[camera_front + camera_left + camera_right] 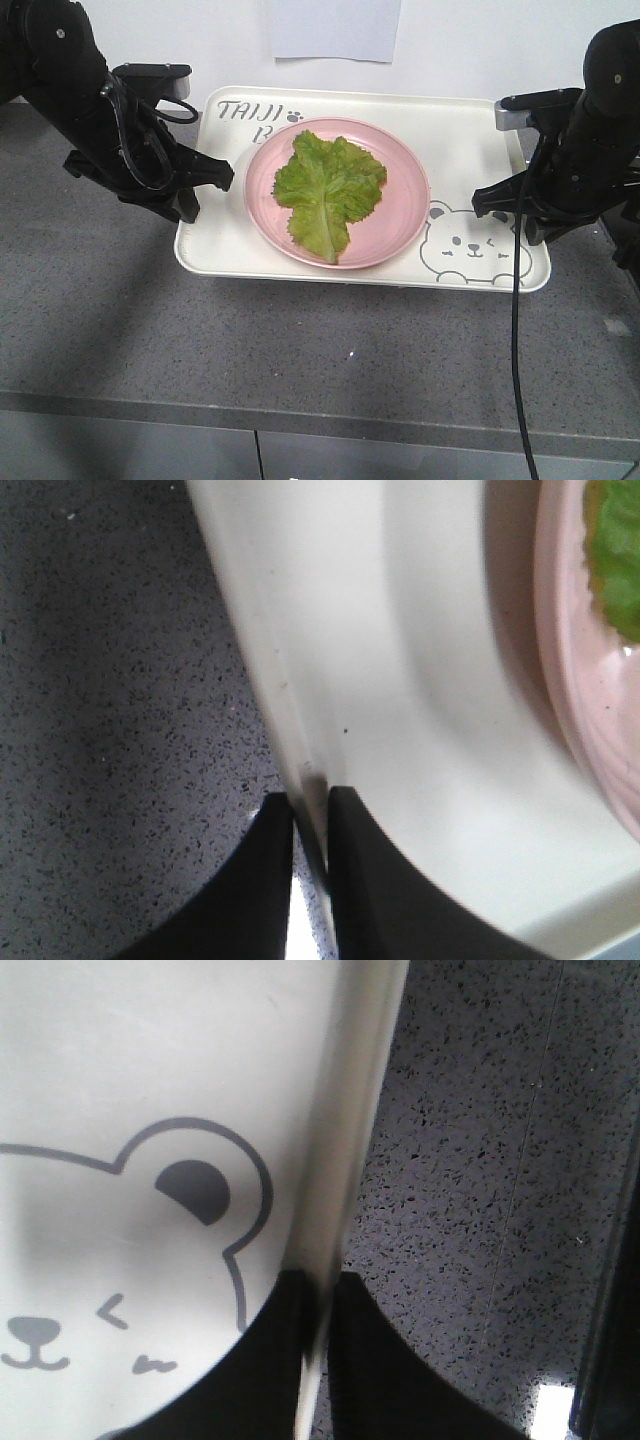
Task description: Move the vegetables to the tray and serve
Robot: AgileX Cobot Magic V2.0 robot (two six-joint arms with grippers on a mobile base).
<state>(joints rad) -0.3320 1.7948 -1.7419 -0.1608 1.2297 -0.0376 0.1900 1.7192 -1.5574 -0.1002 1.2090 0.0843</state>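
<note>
The left gripper (310,825) has its two dark fingers closed down to a narrow slit on the tray's (470,140) left rim, one finger over the lip and one under it. The right gripper (318,1305) is pinched the same way on the opposite rim, just outside the printed bear (150,1260). From the front view, the left gripper (215,172) and right gripper (487,203) face each other across the tray, so the tray's long axis runs straight from one to the other.

Inward from both pairs of fingers, a round pink plate (400,215) sits near the tray's middle, and the lettuce leaf (328,190) lies flat on it, midrib pointing toward the near edge. The leaf is already on the tray, by way of the plate. It lies somewhat closer to the left gripper than to the right.

The tray is held up above the grey speckled counter (300,340). The transfer looks done; what remains, I judge, is the serve. That calls for both arms holding the tray level, since any tilt along the line between the grippers would slide the plate toward the lower hand.
</note>
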